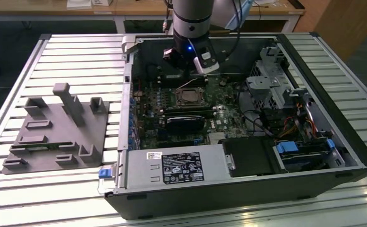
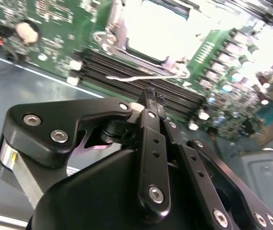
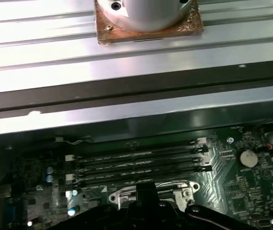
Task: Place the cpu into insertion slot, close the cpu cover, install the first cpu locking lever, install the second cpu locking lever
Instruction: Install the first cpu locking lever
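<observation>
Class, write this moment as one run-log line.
arm: over open computer case | gripper: close to insertion slot

The arm (image 1: 192, 19) stands pretty much vertical in the exterior view: silver tube up top, then a black wrist (image 1: 184, 49) with a little blue light (image 1: 189, 48) lit. The gripper (image 2: 151, 98) points down off the end of it. In the second wrist view the black fingers (image 2: 148, 139) run together and meet at the tips, jaws closed tight, linkages folded in.
</observation>
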You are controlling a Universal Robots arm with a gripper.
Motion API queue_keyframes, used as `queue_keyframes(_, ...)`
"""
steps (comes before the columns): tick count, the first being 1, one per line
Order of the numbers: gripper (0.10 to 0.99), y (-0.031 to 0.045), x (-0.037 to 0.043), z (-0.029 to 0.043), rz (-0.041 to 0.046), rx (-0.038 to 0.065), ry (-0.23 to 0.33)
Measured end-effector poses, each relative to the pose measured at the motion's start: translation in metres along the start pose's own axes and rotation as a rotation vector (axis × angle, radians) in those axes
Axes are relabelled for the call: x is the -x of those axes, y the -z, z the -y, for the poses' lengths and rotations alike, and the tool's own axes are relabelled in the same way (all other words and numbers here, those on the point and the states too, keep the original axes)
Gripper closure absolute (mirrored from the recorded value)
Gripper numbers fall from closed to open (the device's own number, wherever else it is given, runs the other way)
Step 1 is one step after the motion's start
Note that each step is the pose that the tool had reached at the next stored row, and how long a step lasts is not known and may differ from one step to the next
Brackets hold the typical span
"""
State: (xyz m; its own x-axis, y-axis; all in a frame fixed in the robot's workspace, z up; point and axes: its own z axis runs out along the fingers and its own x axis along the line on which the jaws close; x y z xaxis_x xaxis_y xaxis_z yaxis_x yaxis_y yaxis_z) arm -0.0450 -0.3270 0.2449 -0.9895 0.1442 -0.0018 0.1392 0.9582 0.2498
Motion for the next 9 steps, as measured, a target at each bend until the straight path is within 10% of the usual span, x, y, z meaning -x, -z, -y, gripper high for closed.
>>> queue_keyframes(9, 0.98, -0.0004, 0.0056, -0.0008, 0.0011, -0.004, -0.001)
